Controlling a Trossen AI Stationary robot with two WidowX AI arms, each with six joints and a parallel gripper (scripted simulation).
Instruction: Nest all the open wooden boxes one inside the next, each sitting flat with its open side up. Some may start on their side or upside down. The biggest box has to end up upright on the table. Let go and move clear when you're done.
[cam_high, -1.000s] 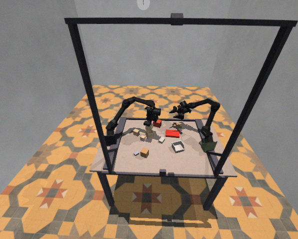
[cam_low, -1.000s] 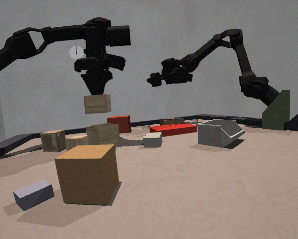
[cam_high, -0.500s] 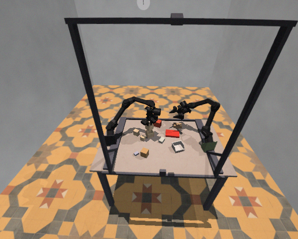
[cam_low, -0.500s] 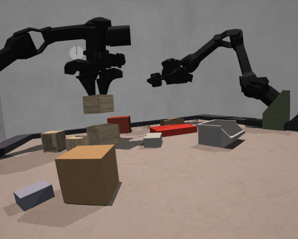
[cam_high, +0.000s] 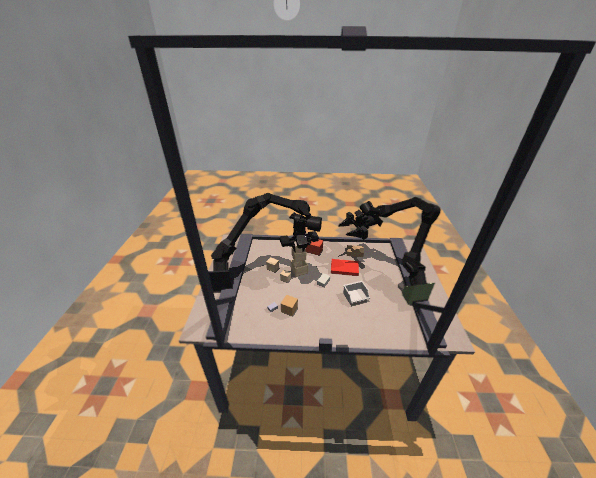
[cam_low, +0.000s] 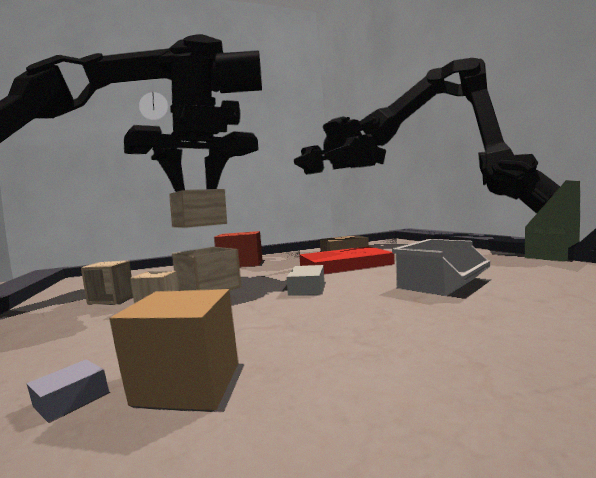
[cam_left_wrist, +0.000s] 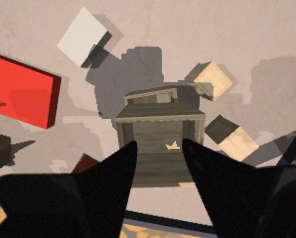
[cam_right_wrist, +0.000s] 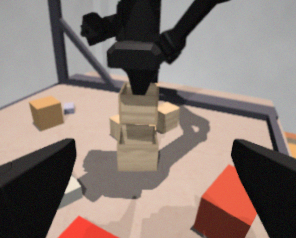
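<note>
My left gripper (cam_high: 299, 246) (cam_low: 195, 189) (cam_left_wrist: 159, 144) (cam_right_wrist: 139, 97) is shut on a wooden box (cam_high: 299, 256) (cam_low: 202, 207) (cam_left_wrist: 160, 111) (cam_right_wrist: 139, 112), open side up, its fingertips at the inner walls. It hangs above the biggest wooden box (cam_high: 300, 270) (cam_low: 206, 267) (cam_right_wrist: 137, 157), which stands open side up on the table. A smaller box (cam_high: 272, 264) (cam_low: 106, 282) lies on its side, opening toward the exterior camera. The smallest box (cam_high: 285, 276) (cam_low: 155, 286) sits beside it; its opening is unclear. My right gripper (cam_high: 351, 227) (cam_right_wrist: 155, 147) is open and empty, away from the boxes.
A red slab (cam_high: 345, 267) (cam_low: 347, 260), a red block (cam_high: 314, 247), a white block (cam_high: 323, 280) and a grey tray (cam_high: 356, 293) (cam_low: 425, 272) stand around. An orange cube (cam_high: 289, 305) and a lilac block (cam_high: 272, 307) are near the front. A brown object (cam_high: 355, 251) lies at the back.
</note>
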